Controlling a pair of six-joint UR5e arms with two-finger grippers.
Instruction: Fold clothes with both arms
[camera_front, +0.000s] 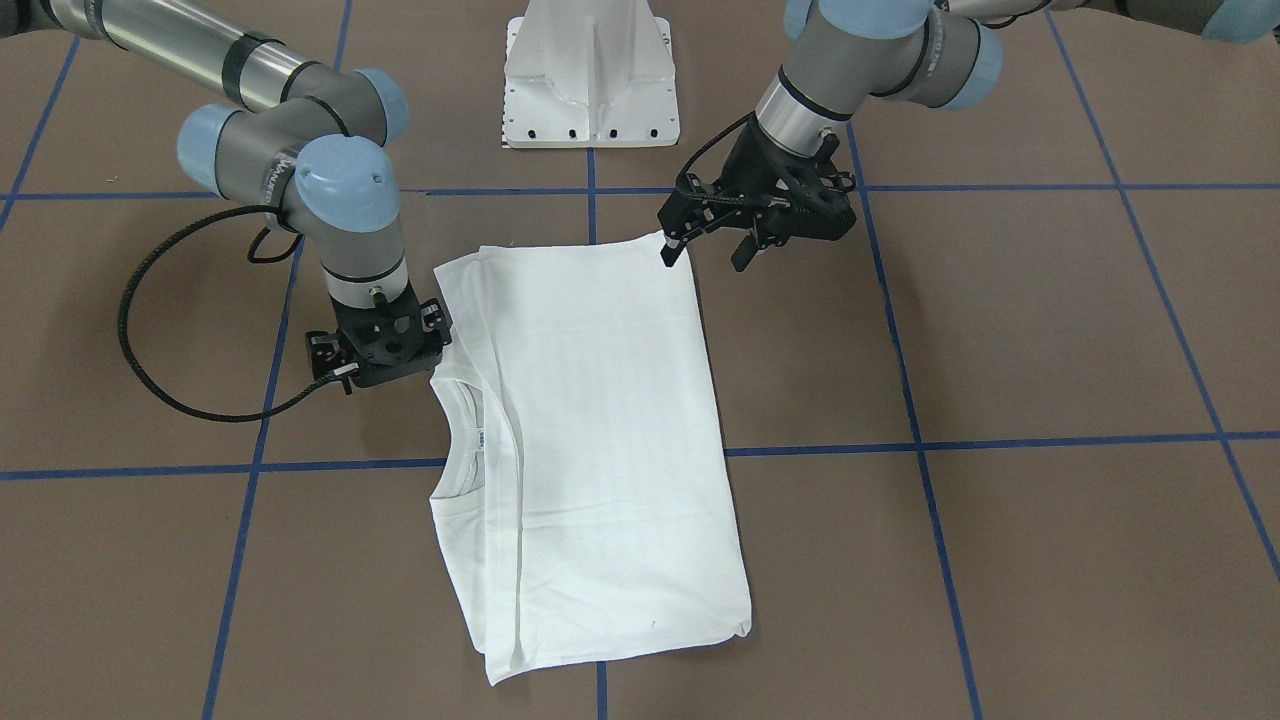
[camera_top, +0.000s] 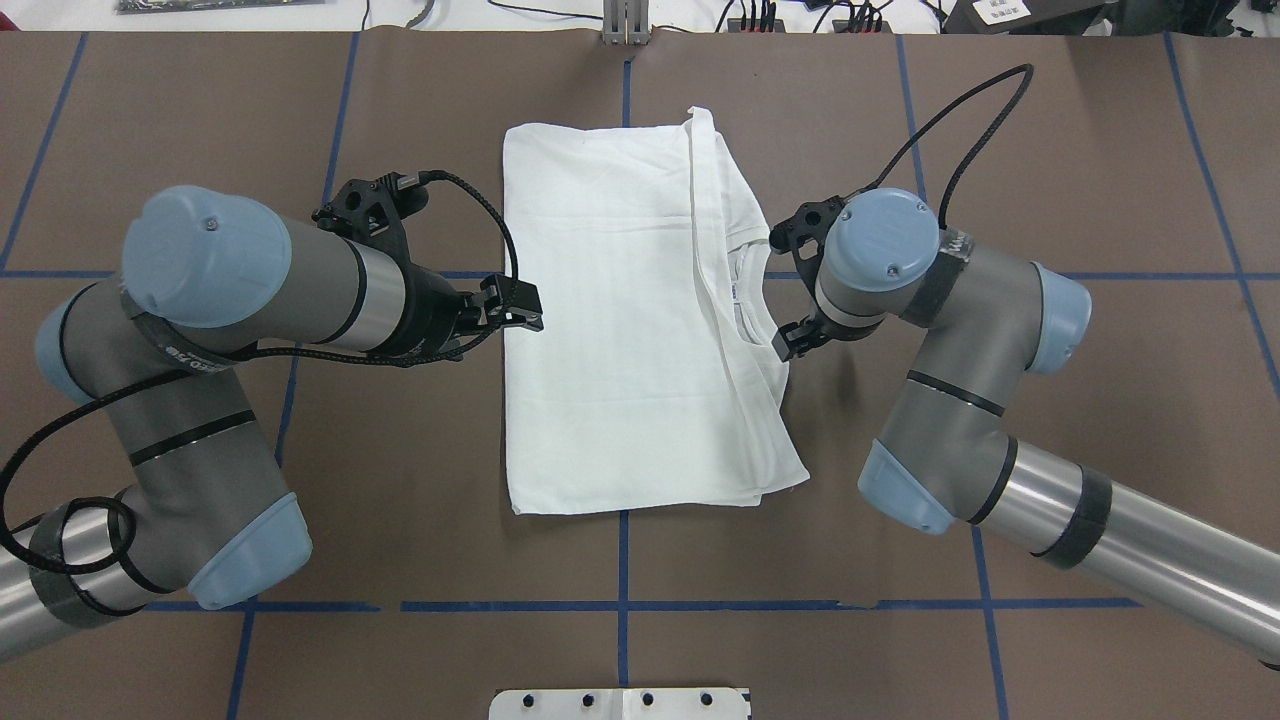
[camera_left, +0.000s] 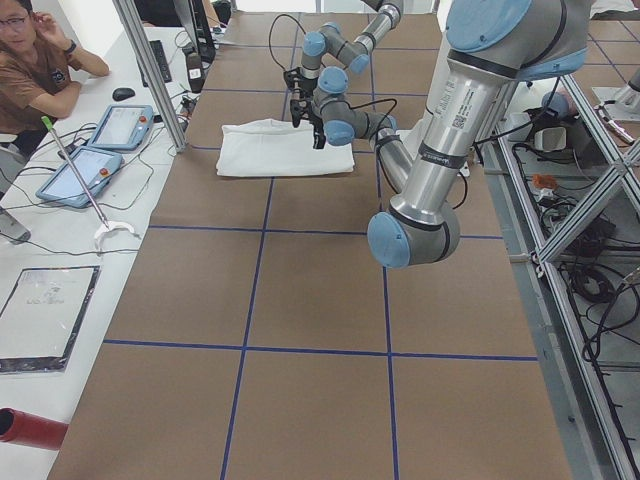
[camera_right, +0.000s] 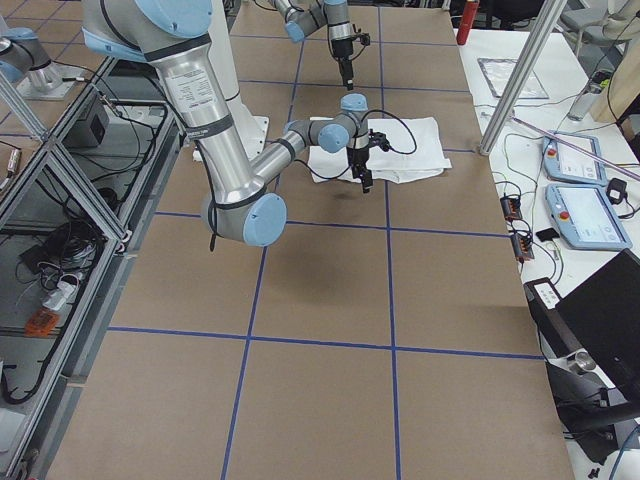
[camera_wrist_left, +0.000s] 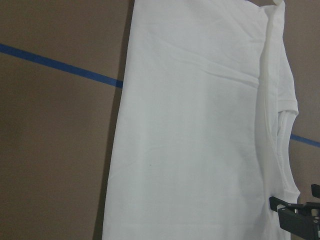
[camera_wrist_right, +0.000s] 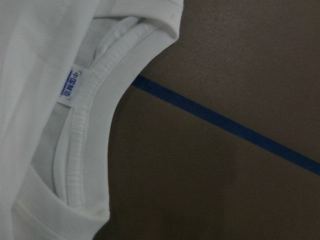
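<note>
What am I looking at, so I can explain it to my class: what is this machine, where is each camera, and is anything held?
A robot's left arm and right arm stand at a table, each ending in a two-finger gripper. Four fixed cameras look from above, across and both ends; two close-ups come from wrist cameras. A folded white shirt lies flat. The left gripper is open at its edge; the right gripper hangs beside the collar. Neither seems to hold anything.

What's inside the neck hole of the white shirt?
Inside the shirt's ribbed collar you can see a small label with blue print and more white cloth. Anything deeper is covered by the folded layers on top.
</note>
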